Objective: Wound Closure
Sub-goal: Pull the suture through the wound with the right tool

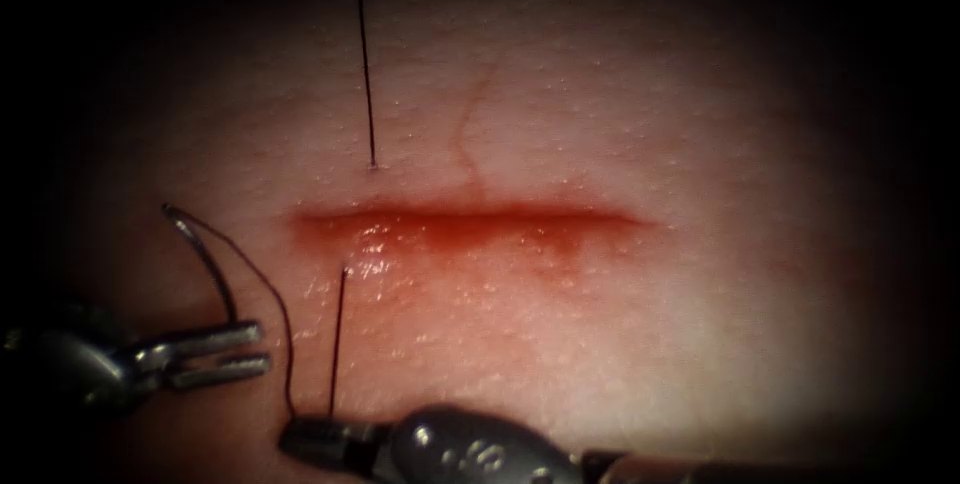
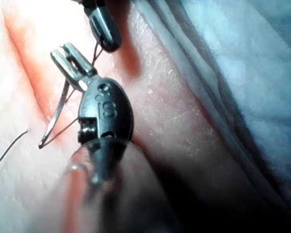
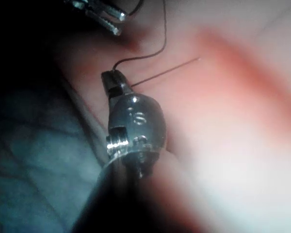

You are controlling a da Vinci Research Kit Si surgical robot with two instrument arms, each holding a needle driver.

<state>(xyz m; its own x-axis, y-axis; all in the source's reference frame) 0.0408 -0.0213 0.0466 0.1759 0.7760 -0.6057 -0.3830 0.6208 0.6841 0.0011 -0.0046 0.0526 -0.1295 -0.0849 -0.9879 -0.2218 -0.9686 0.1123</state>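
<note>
The cut (image 1: 470,219) runs across the tissue (image 1: 650,344), wet with red fluid. Thread (image 1: 365,64) comes down from the far edge and enters the tissue just beyond the cut's left end. It comes out on the near side and runs taut (image 1: 337,344) to my right tool (image 1: 305,436), which is shut on the thread (image 3: 155,51). Left of the cut, my left tool (image 1: 262,346) holds the curved needle (image 1: 210,259) near its tip. The needle (image 2: 58,109) stands free of the tissue. From its tail, thread loops down to the right tool's jaws (image 3: 109,77).
A thin pinkish streak (image 1: 468,134) marks the tissue beyond the cut. Pale blue drape (image 2: 242,73) lies past the tissue's edge. The right tool's wrist (image 1: 470,449) rests low over the near tissue, close to the left tool.
</note>
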